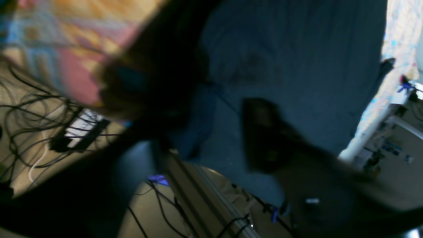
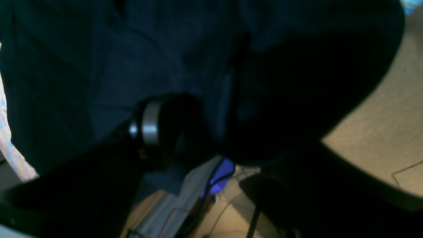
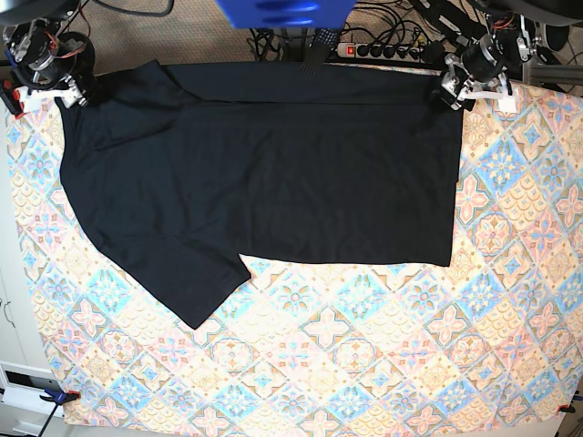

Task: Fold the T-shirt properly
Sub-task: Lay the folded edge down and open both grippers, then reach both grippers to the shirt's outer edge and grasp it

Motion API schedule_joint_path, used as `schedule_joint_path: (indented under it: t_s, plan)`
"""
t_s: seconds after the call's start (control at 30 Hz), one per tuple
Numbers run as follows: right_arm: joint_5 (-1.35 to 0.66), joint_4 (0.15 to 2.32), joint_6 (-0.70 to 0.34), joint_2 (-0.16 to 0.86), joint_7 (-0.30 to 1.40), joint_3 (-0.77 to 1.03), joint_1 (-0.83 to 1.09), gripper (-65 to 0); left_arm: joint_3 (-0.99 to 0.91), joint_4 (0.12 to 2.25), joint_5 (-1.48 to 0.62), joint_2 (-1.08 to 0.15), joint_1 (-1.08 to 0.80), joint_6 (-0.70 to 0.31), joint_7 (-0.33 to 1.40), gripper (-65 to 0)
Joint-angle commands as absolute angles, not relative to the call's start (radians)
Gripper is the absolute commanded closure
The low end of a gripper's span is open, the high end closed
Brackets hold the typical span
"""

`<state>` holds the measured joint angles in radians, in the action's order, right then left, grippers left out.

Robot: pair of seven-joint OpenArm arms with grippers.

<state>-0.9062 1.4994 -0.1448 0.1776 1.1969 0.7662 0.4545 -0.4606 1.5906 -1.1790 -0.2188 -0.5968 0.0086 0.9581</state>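
The black T-shirt [image 3: 273,173] lies flat on the patterned tablecloth [image 3: 364,364], doubled over along the far edge of the table, with one sleeve pointing toward the near left. My left gripper [image 3: 455,91] is at the shirt's far right corner. In the blurred left wrist view its fingers [image 1: 264,135] stand apart, with the shirt [image 1: 297,59] lying beyond them. My right gripper [image 3: 59,91] is at the far left corner by the other sleeve. Its dark fingers [image 2: 155,132] are spread in the right wrist view, with nothing between them and the cloth [image 2: 99,66] just past.
Cables and a power strip [image 3: 373,50] lie on the floor behind the table. A blue object [image 3: 282,11] sits at the top centre. The tablecloth hangs over the far edge, where both arms are.
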Motion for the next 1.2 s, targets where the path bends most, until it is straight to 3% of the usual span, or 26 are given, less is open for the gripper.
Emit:
schedule_joint_path:
  t_s: [0.0,0.07,0.33,0.57,0.77,0.97,1.17]
  plan:
    - [-0.923,1.529,-0.147,0.197,1.193,0.803,0.464,-37.4,-0.469,1.610,-1.193,-0.231,-0.610,0.002,0.957,-42.0]
    - [-0.923,1.550,-0.147,0.196,1.193,0.845,0.475,-36.6,-0.483,1.613,-1.205,-0.231,-0.631,0.002,0.957,-46.1]
    - [-0.923,1.627,-0.147,0.199,1.193,0.926,0.481,-36.4,-0.624,1.744,-1.242,-0.231,-0.661,-0.001,0.957,-46.6]
    - [-0.920,1.667,-0.147,0.206,1.194,0.926,0.429,-36.4,-0.644,1.794,-1.231,-0.255,-0.495,0.002,0.957,-46.3]
    - [-0.920,1.670,-0.147,0.229,1.196,0.901,0.321,-36.4,-0.598,1.664,-1.113,-0.268,-0.278,-0.001,0.957,-46.2]
    - [-0.920,1.670,-0.147,0.315,1.194,0.731,0.242,-36.4,-0.530,1.451,-1.001,-0.306,-0.056,-0.002,0.955,-46.2]
    - [-0.920,1.661,-0.147,0.318,1.194,0.684,0.199,-36.4,-0.450,1.288,-0.900,-0.317,0.119,-0.002,0.951,-46.2]
